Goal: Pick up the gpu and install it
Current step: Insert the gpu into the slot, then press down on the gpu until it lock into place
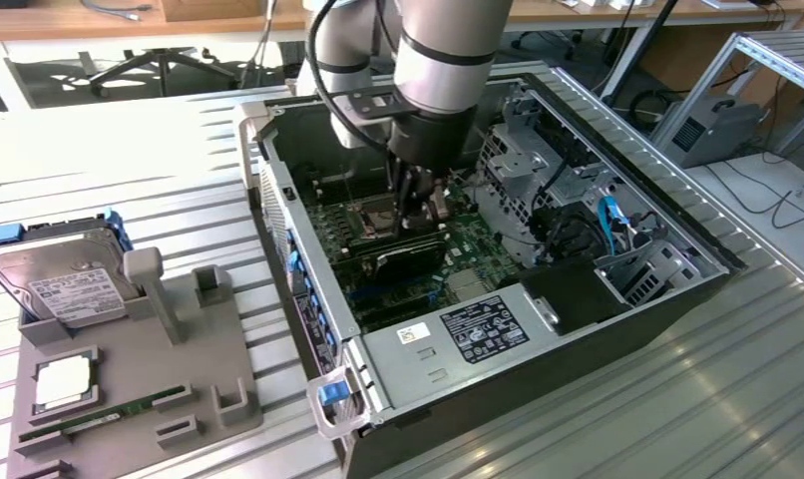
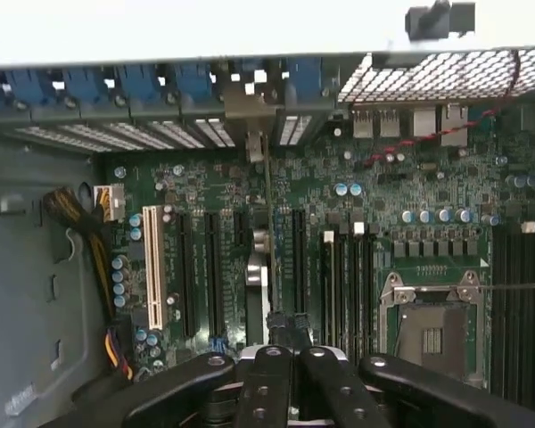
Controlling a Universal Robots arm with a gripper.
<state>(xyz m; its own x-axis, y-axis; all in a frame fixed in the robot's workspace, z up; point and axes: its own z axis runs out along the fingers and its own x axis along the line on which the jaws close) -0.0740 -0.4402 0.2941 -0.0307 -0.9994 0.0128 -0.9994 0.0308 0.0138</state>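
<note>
- Just above the gpu's upper edge, the end effector has its fingers closed together.
- Card stands edge-on among the motherboard slots inside the open computer case.

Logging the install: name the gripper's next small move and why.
Probably press straight down a little: the gripper is shut just above the card, which stands edge-on along a motherboard slot; whether it is seated I cannot tell.

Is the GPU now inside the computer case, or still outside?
Inside. The GPU stands on edge over the motherboard in the open case, under the end effector.
</note>
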